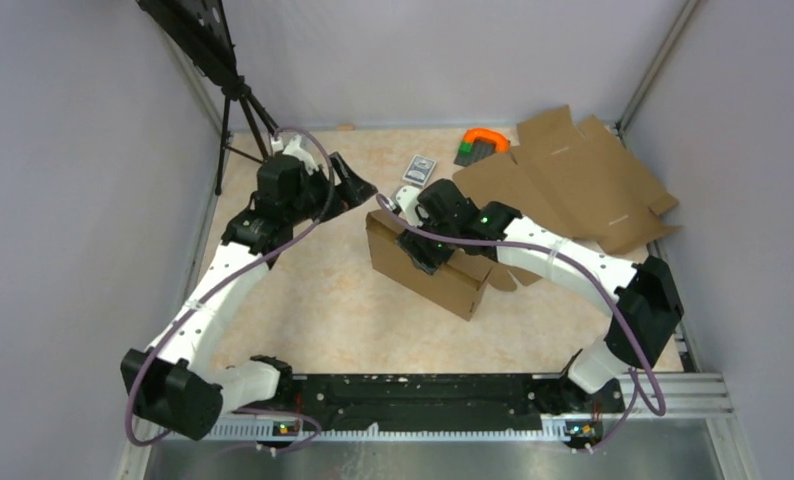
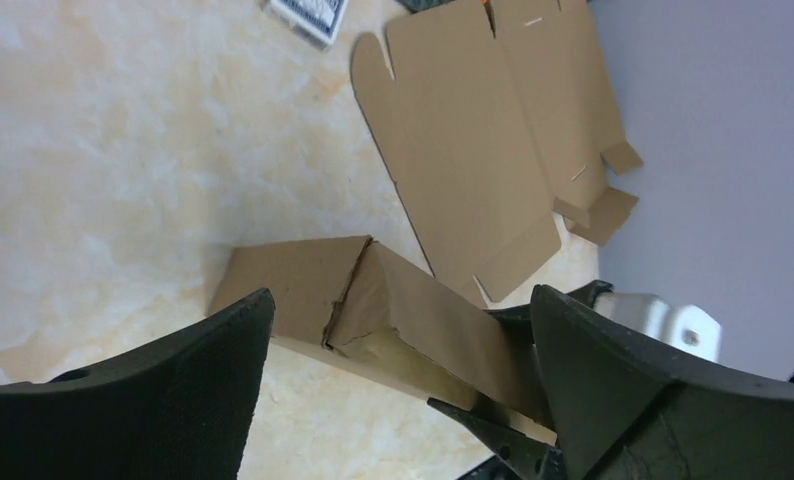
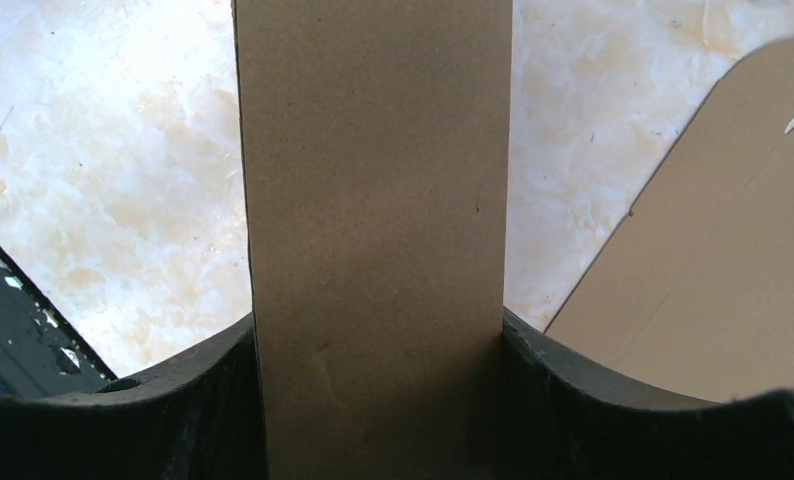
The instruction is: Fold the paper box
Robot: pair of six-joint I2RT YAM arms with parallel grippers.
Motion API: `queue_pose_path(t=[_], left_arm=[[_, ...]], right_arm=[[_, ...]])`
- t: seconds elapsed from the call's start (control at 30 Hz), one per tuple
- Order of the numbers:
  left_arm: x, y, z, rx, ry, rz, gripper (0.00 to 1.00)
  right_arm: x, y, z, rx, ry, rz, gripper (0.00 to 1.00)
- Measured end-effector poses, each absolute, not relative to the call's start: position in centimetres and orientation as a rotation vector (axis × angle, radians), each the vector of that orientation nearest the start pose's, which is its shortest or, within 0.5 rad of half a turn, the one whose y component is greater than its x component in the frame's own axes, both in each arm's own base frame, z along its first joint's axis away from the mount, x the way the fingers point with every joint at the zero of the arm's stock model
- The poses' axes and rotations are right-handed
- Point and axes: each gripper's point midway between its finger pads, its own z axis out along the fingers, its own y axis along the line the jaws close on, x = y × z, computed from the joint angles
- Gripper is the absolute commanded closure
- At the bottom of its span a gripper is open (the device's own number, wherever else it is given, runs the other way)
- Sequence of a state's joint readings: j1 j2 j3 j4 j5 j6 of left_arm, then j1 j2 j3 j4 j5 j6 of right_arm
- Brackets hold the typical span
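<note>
- No word, number or brand can be read in any view.
- The small grey card pack with a white border lies on the pale marbled tabletop. It carries a dark printed panel, too small and blurred to read.

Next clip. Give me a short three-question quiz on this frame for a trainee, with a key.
1. True or false: the left gripper is open and touches no cardboard.
2. Which gripper clamps the paper box? A) left B) the right gripper C) both D) neither
3. Short answer: in the top view, what small item lies on the table between the left gripper and the flat cardboard blank?

Key
1. True: its fingers stand wide apart, away from the box.
2. B: cardboard fills the gap between its fingers.
3. The grey card pack.
</note>
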State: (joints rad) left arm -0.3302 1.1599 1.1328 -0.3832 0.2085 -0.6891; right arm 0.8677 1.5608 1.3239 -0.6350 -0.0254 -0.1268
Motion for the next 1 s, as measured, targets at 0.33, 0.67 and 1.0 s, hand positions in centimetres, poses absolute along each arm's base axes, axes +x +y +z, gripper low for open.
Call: queue_pose_path(t=[0.33, 0.67, 1.0], left_arm=[[31.9, -18.6, 22.7, -0.464, 2.197, -1.006, 0.08], [30.8, -19.2, 20.3, -0.516, 2.244, -1.071, 0.19], [30.2, -19.3, 18.9, -0.564, 2.194, -1.142, 0.18]], right_arm=[[25.8, 30.5, 16.1, -1.192, 2.168, 0.365, 0.49], [25.6, 30.8, 16.1, -1.200, 2.164, 0.390, 0.48], [25.6, 30.8, 16.0, -1.199, 2.160, 0.393, 0.48]])
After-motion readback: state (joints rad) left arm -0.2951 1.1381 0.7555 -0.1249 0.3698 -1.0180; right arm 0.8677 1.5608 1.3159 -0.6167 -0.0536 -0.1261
